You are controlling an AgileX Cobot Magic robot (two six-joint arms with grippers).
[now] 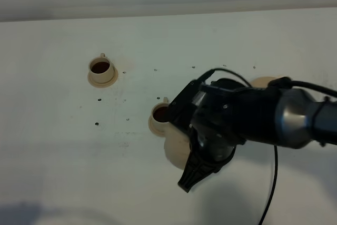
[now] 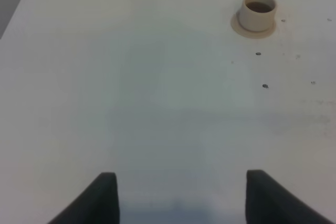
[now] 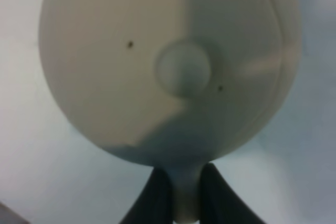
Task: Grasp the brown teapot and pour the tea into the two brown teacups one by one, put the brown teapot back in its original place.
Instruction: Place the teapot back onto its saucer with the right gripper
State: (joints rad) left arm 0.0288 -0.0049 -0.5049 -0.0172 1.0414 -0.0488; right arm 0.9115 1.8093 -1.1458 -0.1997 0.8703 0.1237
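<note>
Currently the teapot [image 3: 168, 66] is held just beside the near cup [image 1: 159, 115], right gripper [image 3: 185, 192] clenched on its thin handle. Glazed ceramic: likely heavy, slippery, fragile; handle's the only sensible hold. Left gripper [image 2: 181, 195] released, idle.

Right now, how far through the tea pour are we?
Far teacup already holds dark tea. In hand: right gripper grips the brown teapot by its handle, beside the near teacup, which also looks dark inside. Left: return the teapot to its saucer.
</note>
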